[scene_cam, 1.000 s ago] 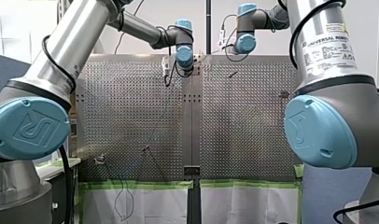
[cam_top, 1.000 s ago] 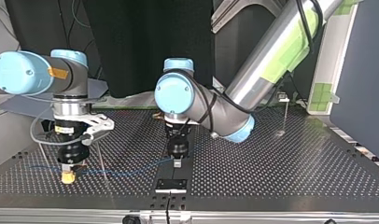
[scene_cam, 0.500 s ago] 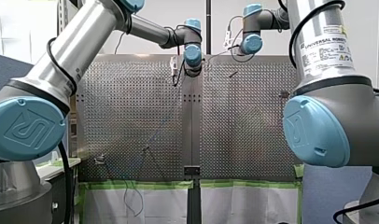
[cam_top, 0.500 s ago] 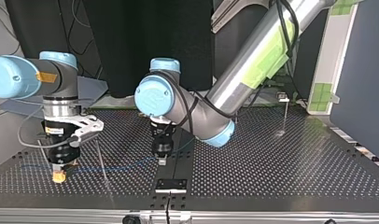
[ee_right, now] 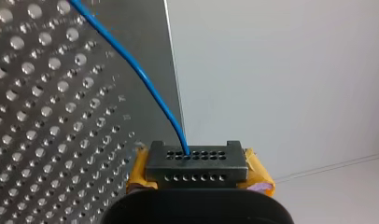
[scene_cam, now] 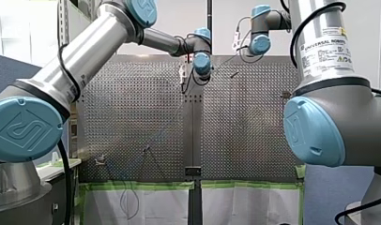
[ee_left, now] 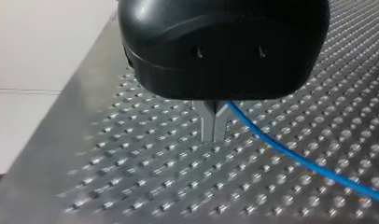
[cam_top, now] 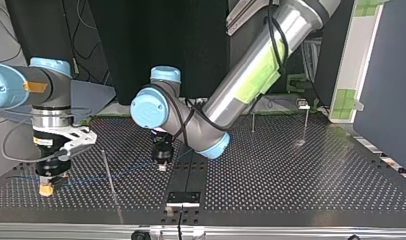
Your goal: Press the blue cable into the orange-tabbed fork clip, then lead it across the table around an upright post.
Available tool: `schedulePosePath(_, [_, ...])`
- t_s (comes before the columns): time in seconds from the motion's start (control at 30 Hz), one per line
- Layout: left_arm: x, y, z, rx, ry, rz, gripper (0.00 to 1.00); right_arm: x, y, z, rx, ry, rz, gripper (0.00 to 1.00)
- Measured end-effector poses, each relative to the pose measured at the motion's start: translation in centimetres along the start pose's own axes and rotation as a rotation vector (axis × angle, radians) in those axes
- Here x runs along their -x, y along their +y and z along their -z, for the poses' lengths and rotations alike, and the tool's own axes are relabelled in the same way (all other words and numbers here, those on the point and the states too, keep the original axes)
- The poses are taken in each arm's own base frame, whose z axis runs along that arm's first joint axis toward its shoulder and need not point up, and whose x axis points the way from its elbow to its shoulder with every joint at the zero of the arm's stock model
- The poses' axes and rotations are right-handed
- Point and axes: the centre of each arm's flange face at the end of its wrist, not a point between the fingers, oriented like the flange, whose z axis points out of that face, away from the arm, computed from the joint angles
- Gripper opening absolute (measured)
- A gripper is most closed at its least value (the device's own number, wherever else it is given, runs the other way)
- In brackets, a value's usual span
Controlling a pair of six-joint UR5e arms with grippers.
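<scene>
The left gripper (ee_left: 214, 134) has its metal fingers (ee_left: 207, 123) closed on the blue cable (ee_left: 290, 154), just above the perforated table (ee_left: 131, 177). The right gripper (ee_right: 197, 161) has its yellow pads (ee_right: 260, 175) clamped on a dark, holed block that the same cable runs into, near the table's edge.

The cable (ee_right: 152, 91) runs over the table (cam_top: 291, 175), passing a post (cam_top: 109, 172).

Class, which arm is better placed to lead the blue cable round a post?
Probably left: my left gripper grips the blue cable mid-table near the thin post; my right gripper holds its end.
</scene>
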Motion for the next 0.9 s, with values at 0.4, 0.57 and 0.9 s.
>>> schedulePosePath(0.4, [0.4, -1.9, -1.2, -0.033, -0.02, 0.059, 0.0, 0.9, 2.7, -0.2, 0.044, -0.019, 0.0, 0.0])
schedulePosePath(0.57, [1.8, -2.1, -1.6, -0.04, -0.051, 0.082, 0.0, 2.2, 3.9, 0.1, 0.066, -0.045, 0.003, 0.0])
schedulePosePath(0.9, [6.1, -3.2, -1.7, -0.071, -0.16, 0.145, 0.0, 4.6, 6.0, 0.9, 0.112, -0.089, -0.008, 0.0])
